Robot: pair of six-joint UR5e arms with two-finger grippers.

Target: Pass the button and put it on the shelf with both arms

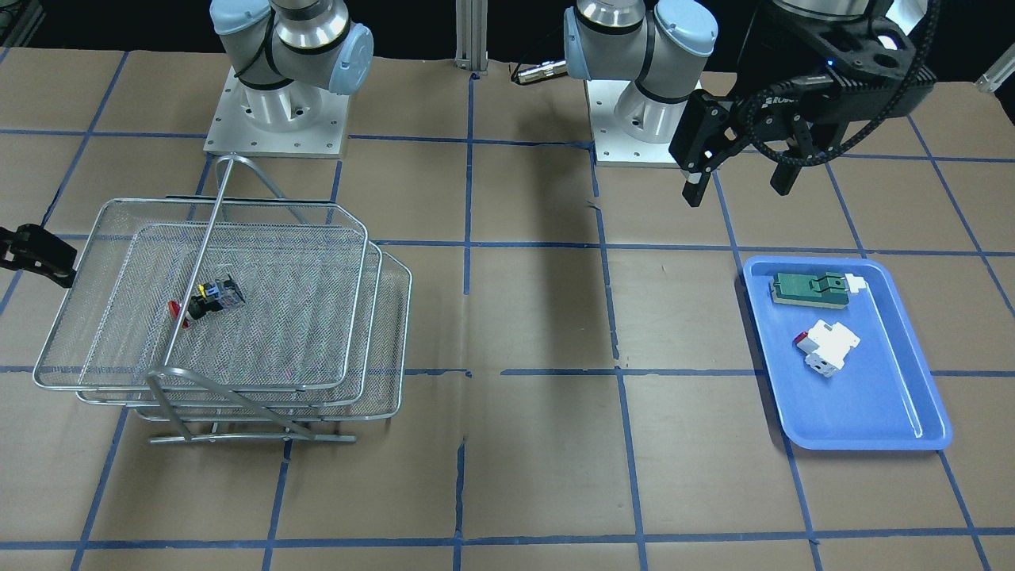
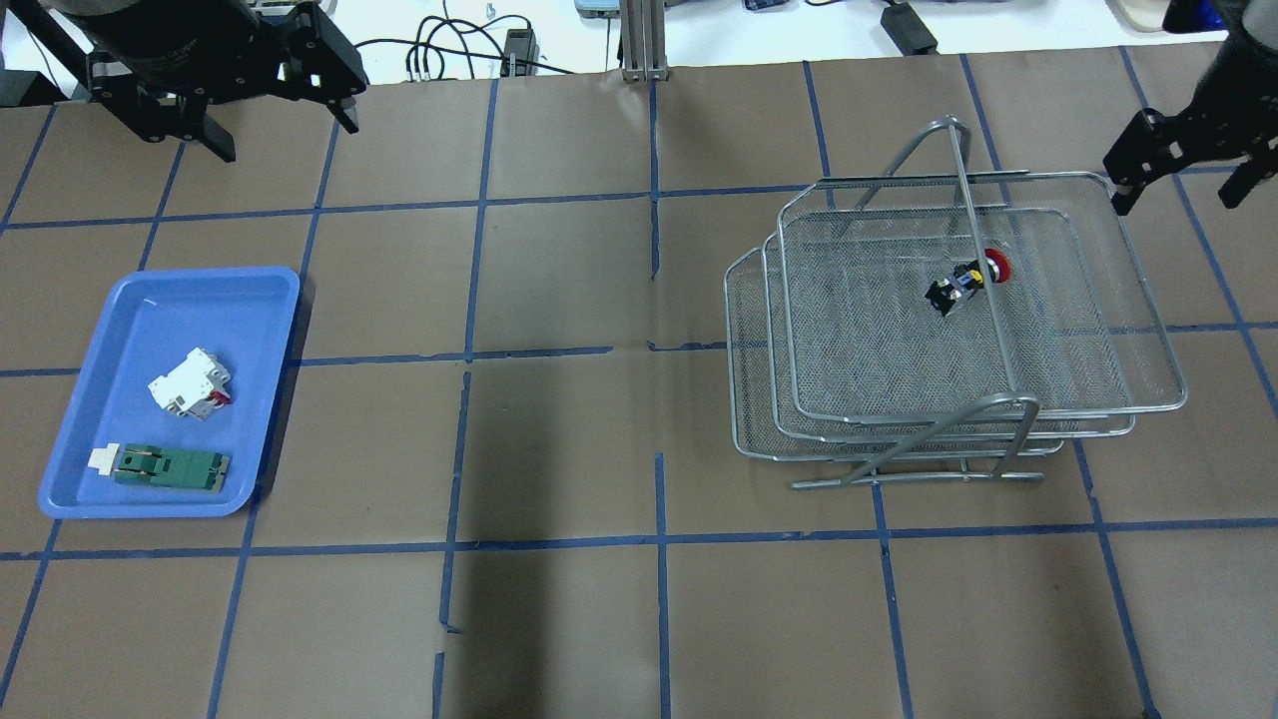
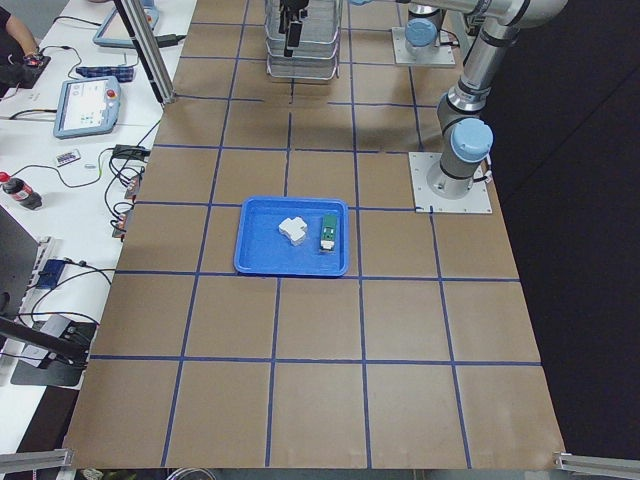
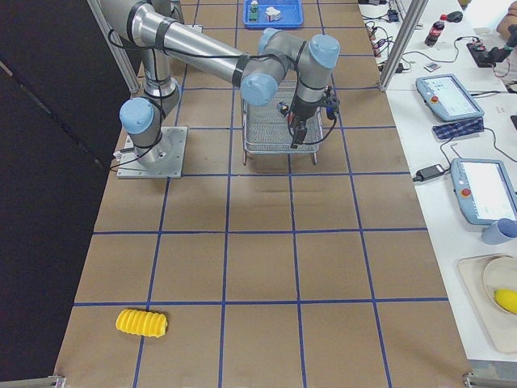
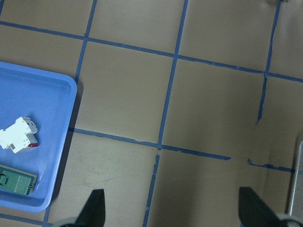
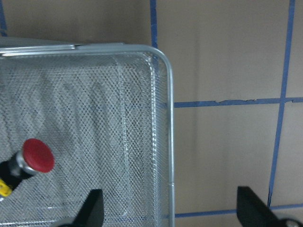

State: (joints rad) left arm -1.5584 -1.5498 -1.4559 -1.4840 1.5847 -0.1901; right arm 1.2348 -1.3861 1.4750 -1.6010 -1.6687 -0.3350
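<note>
The button (image 2: 966,277) is found lying on its side on the top tier of the shelf (image 2: 879,330), with its red cap pointed to the far right. The right gripper (image 2: 1178,195) is held off the shelf's far right corner, fingers spread and nothing between them. The left gripper (image 2: 283,128) is likewise spread and empty, at the far left. The button is judged light, rigid and liable to roll. If regrasped, it is best taken across the black body, not by the smooth domed cap.
</note>
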